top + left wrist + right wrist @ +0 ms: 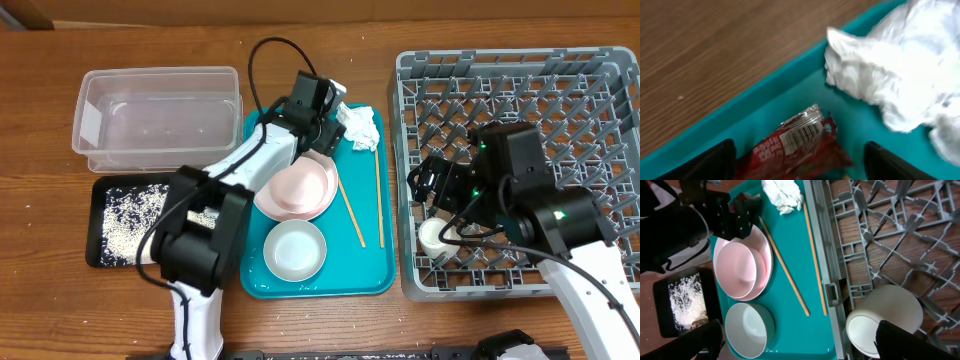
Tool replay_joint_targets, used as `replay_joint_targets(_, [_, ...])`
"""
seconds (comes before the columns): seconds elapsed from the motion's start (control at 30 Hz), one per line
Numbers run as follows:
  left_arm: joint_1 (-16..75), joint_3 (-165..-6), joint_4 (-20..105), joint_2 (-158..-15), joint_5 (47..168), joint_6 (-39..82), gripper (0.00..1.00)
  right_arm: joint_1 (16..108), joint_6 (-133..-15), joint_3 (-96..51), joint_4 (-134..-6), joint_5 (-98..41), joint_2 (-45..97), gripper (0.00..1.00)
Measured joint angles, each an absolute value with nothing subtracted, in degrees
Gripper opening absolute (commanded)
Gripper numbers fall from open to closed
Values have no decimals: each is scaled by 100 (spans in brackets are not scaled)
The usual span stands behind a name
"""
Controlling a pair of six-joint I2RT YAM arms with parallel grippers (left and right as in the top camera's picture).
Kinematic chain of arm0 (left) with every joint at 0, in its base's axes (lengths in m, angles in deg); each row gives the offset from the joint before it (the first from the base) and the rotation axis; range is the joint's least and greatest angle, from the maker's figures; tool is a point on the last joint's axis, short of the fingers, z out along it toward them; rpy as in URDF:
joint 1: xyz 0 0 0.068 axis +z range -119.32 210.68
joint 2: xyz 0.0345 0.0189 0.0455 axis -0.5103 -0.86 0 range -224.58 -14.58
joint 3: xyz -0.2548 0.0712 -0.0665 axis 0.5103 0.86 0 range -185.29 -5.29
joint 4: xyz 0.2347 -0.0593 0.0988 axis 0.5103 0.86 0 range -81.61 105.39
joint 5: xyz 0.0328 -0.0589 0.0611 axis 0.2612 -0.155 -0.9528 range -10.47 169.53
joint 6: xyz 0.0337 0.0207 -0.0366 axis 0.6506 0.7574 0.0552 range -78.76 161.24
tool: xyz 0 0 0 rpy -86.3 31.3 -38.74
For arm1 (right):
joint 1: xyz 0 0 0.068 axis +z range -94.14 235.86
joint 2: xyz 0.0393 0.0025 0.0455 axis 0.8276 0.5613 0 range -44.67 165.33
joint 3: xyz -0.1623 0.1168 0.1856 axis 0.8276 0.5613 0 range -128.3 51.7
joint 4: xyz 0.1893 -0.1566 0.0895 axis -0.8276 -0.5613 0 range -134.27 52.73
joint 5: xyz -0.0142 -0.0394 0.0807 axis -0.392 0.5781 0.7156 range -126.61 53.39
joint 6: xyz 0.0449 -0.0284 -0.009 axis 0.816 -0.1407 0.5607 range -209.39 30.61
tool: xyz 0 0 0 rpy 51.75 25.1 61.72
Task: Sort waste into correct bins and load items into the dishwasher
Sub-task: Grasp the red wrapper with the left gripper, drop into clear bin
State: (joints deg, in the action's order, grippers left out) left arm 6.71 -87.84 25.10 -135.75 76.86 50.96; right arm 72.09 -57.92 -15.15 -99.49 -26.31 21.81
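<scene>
A red shiny wrapper (795, 145) lies at the teal tray's far corner, between the open fingers of my left gripper (800, 167) (326, 112). In the overhead view that gripper hides it. A crumpled white tissue (360, 127) (900, 75) lies just beside it. Stacked pink plates (297, 188), a small bowl (295, 250) and two chopsticks (350, 212) rest on the tray. My right gripper (437, 188) (802, 345) is open and empty over the grey dish rack's (520, 90) left edge. A white cup (435, 237) (882, 320) lies on its side in the rack.
The teal tray (370, 275) sits mid-table. A clear tub (160, 115) stands at the far left. In front of it lies a black tray (100, 225) holding rice grains (130, 215). The rack fills the right side.
</scene>
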Motion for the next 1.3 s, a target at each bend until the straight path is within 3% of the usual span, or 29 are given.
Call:
replay_joint_targets(0.07, [671, -8784, 2449, -13693, 7664, 5220, 21, 7209, -5792, -1515, -9949, -2631, 2216, 100])
replay_joint_targets(0.1, [676, -8784, 2423, -13728, 7649, 5290, 8, 7206, -5792, -1515, -9945, -2628, 2216, 100])
replay_joint_targets(0.13, [678, -8784, 2405, -13739, 7646, 5329, 4, 7209, -5797, -1515, -9945, -2628, 2216, 100])
replay_joint_targets(0.37, [678, -8893, 2733, -13505, 7482, 4873, 4, 7209, -5794, -1515, -9945, -2631, 2216, 100])
replay_joint_targets(0.73, [772, -9238, 3848, -11218, 6654, 4370, 4, 7209, -5794, -1515, -9943, -2631, 2216, 100])
replay_joint_targets(1.0, [1895, -9267, 3691, -11173, 6005, 4739, 4, 7209, -5790, -1515, -9969, -2631, 2216, 100])
replay_joint_targets(1.03, [2081, -9267, 3629, -11243, 6110, 4851, 6, 7209, -5792, -1515, -9973, -2631, 2216, 100])
replay_joint_targets(1.07, [2252, -9267, 3610, -11308, 6274, 4964, 22, 7209, -5794, -1515, -9988, -2628, 2216, 100])
replay_joint_targets(1.1, [2422, -9267, 3612, -11376, 6481, 5113, 46, 7209, -5792, -1515, -9993, -2628, 2216, 100])
replay_joint_targets(1.13, [2573, -9267, 3629, -11450, 6704, 5200, 61, 7209, -5792, -1515, -9991, -2631, 2216, 100])
replay_joint_targets(1.3, [2859, -9267, 3717, -11704, 7609, 5395, 65, 7209, -5818, -1515, -10010, -2633, 2216, 100])
